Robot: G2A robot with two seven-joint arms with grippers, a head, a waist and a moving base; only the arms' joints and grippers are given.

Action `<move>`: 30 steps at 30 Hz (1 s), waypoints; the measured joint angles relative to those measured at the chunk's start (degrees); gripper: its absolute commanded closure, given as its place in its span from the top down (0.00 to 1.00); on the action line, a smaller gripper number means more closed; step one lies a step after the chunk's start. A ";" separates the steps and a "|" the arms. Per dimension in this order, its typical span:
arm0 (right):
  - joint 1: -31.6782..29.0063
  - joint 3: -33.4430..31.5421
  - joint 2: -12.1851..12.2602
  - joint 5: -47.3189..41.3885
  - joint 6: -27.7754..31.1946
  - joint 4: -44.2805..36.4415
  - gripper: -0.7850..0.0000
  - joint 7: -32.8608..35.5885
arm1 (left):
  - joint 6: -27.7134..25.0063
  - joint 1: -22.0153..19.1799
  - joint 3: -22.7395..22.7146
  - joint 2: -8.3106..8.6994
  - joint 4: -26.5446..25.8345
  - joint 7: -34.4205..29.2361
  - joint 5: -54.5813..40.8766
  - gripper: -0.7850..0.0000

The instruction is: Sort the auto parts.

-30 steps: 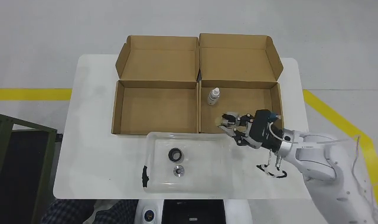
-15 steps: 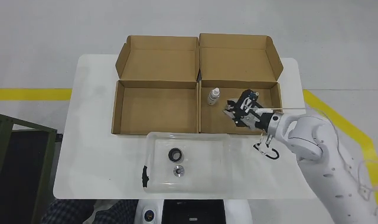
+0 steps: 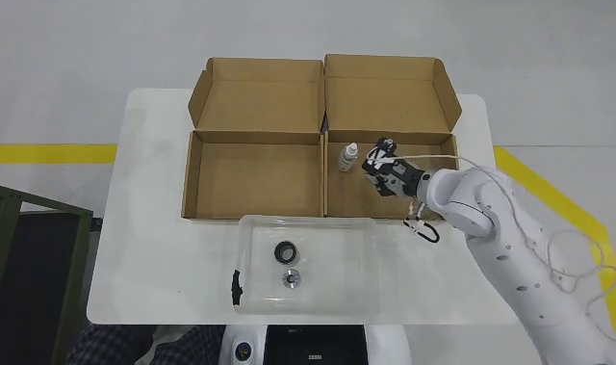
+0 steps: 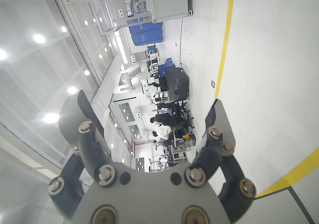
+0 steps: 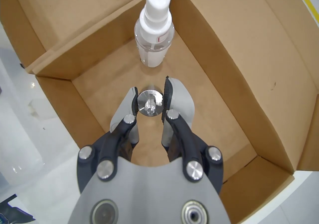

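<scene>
Nearest to me on the worktop (image 3: 154,221) is the clear tray (image 3: 337,269), with a black ring (image 3: 285,252) and a small shiny metal piece (image 3: 293,278) lying in it, close together but not touching.

The left gripper (image 4: 148,100) is parked off to the side, fingers spread wide, nothing in them, pointing out at the room.

The right gripper (image 5: 151,93) is the busy one. It's clamped on a little round metal part (image 5: 149,106), a disc with a stud sticking out of the middle, pinched across its rim between the ribbed pads (image 5: 167,90). It's hanging over the floor of the right-hand cardboard box (image 3: 351,199), so that's where the part is: in the air above that box, not set down yet.

My read on the part is that it's solid, stiff and heavy for its size, with a smooth, slick rim. The rim hold looks okay, though I wouldn't trust it against a jerk. The stud looks too skinny to be a better handle. A short drop shouldn't hurt it, but a disc like that might roll.

Just past the gripper stands a spray bottle (image 5: 154,35), upright near the box's corner. It looks light and tippy, so I'd keep well off it.

Beyond, the left box (image 3: 255,177) sits beside the right one.
</scene>
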State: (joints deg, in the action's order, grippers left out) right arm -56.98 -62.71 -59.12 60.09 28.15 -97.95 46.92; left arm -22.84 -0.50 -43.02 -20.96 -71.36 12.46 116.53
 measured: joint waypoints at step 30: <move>2.27 3.77 -1.56 3.35 -3.11 2.36 0.88 -0.55 | 0.00 0.00 0.00 0.00 0.00 0.00 0.00 1.00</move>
State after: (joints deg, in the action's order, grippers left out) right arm -54.71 -58.94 -60.69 63.44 25.05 -95.60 46.37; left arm -22.84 -0.50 -43.02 -20.96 -71.36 12.46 116.53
